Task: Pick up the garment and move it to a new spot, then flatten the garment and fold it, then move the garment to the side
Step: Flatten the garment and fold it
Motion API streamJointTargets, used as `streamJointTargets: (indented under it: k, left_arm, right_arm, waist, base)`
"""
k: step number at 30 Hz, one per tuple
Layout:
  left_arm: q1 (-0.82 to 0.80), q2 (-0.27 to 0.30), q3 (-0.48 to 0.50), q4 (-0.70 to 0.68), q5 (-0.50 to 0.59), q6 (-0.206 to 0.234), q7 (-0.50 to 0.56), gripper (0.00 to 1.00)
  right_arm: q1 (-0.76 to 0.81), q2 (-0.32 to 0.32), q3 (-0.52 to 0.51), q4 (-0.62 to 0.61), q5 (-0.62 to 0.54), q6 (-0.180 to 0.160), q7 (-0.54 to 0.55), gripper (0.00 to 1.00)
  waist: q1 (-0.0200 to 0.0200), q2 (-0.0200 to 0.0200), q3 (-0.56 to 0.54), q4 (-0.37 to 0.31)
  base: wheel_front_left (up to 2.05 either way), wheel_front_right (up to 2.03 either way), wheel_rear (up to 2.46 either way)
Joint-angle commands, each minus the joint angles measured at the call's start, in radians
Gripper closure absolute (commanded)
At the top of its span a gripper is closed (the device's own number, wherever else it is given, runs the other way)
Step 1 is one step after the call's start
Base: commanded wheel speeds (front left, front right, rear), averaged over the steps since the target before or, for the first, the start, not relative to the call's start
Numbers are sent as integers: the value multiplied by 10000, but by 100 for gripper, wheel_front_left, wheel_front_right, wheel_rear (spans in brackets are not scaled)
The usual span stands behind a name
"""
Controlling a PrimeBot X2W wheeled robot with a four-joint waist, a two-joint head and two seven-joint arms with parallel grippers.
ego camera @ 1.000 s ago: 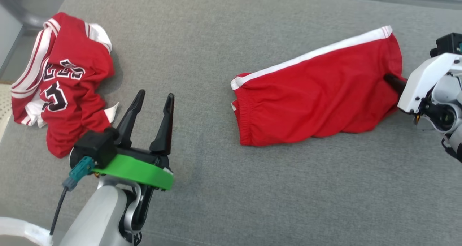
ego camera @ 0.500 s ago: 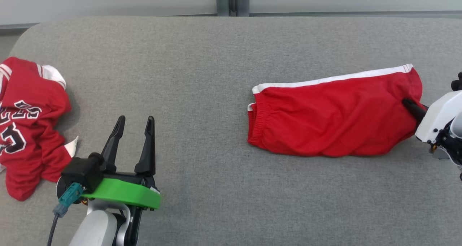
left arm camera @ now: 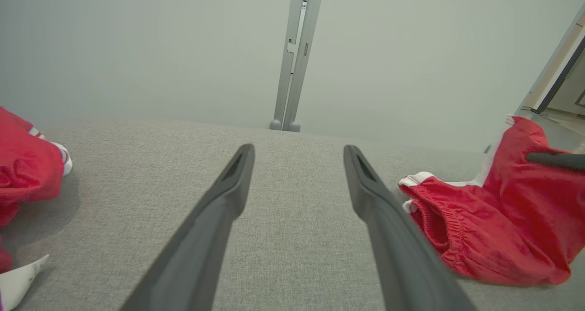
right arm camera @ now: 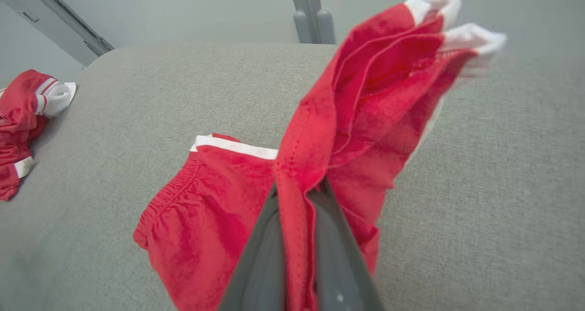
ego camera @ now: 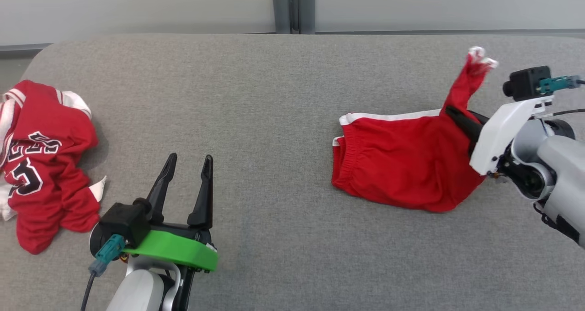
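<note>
Pinches the red shorts [ego camera: 402, 165] with the right gripper [ego camera: 450, 111], jaws pressed together on a bunched fold of cloth at the shorts' right end. Holds that end up off the grey cloth surface [ego camera: 274, 96], with the white-edged leg hems poking up past the fingertips and blurred in the right wrist view. Leaves the rest of the shorts lying on the surface at the right: gathered waistband toward the left, white side stripe along the far edge, red cloth sloping up from the waistband to the pinched fold. Reaches in from the right edge of the head view, with a white wrist shell and a small black camera [ego camera: 525, 82] behind the fingers.

Carries the left gripper [ego camera: 189, 162] at the near left, well above the surface, jaws spread wide and empty, fingers pointing away toward the pale back wall [ego camera: 137, 5]. Has it well apart from the shorts, to their left. Wears a green ring [ego camera: 178, 251] at the base of the fingers, with a teal plug [ego camera: 107, 251] beside it.

At the far left of the surface, a crumpled red jersey [ego camera: 41, 160] with white trim and black lettering, near the left gripper's wrist but not touched. Beyond the far edge of the surface, a grey post [ego camera: 293, 5] against the wall.
</note>
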Motion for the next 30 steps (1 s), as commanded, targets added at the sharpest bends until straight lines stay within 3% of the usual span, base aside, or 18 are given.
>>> streamJointTargets:
  k: [1, 10, 19, 20, 21, 22, 30]
  left_arm:
    - [135, -89, 46, 35, 78, -75, -4, 0]
    - [-96, -385, 34, 394, 425, -363, -3, 0]
    - [-205, -552, 381, 571, 655, -485, -4, 0]
    - [-173, -566, 424, 581, 669, -504, -4, 0]
    - [-142, -574, 457, 582, 669, -515, -3, 0]
    - [-106, -584, 493, 580, 661, -538, -4, 0]
    - [224, -608, 851, 528, 776, -598, -4, 0]
  right_arm:
    - [-81, 173, 75, 116, -141, 0, -38, 100]
    - [356, 1675, 424, 1199, -186, 0, 361, 100]
    - [469, 2510, 750, 1816, -267, 0, 569, 100]
    - [417, 2590, 755, 1892, -291, 0, 485, 82]
    - [384, 2629, 755, 1915, -296, 0, 442, 51]
    - [353, 2625, 781, 1911, -317, 0, 413, 0]
    - [249, 2051, 578, 967, -383, 0, -659, 0]
  waist:
    - [1, 0, -82, 289]
    - [1, 0, -62, 1070]
    - [1, 0, -35, 1093]
    - [1, 0, -52, 1040]
    - [1, 0, -64, 996]
    - [1, 0, -86, 930]
    - [1, 0, -424, 219]
  base:
    - [0, 0, 0]
    - [0, 0, 0]
    - [0, 0, 0]
    - [0, 0, 0]
    - [0, 0, 0]
    - [0, 0, 0]
    - [0, 0, 0]
